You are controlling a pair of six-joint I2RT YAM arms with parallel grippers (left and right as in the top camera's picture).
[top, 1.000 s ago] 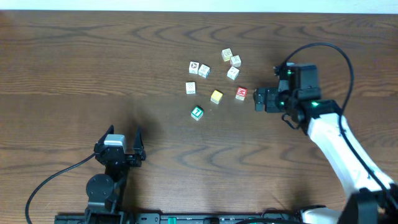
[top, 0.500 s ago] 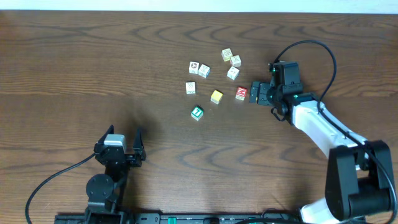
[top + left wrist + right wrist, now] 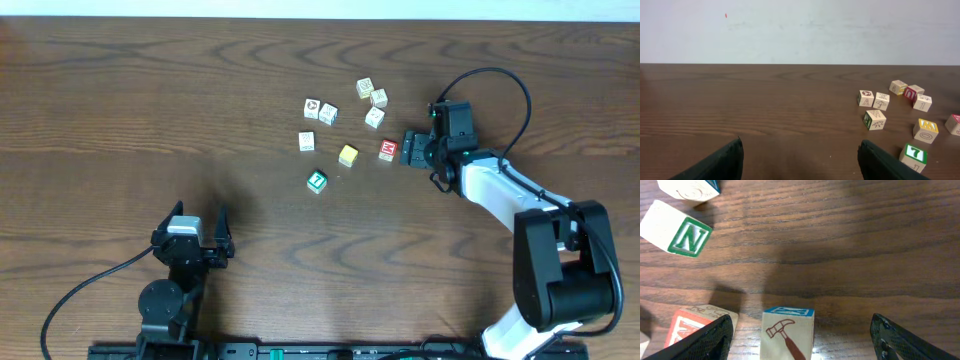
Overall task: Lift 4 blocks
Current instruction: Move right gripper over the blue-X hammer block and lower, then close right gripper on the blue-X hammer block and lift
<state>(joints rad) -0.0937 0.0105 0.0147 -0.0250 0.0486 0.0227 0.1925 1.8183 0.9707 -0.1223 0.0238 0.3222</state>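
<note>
Beside the small red wooden cube with a white letter (image 3: 388,150), the right gripper (image 3: 406,150), jaws wide, should straddle it squarely before closing.

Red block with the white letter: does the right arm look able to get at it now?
Probably yes. The open right tool sits just beside the red block, and the overhead view shows nothing between them.

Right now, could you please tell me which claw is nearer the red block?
Right. The right claw is open right next to the red block; the left claw is far off, at the overhead view's lower left.
</note>
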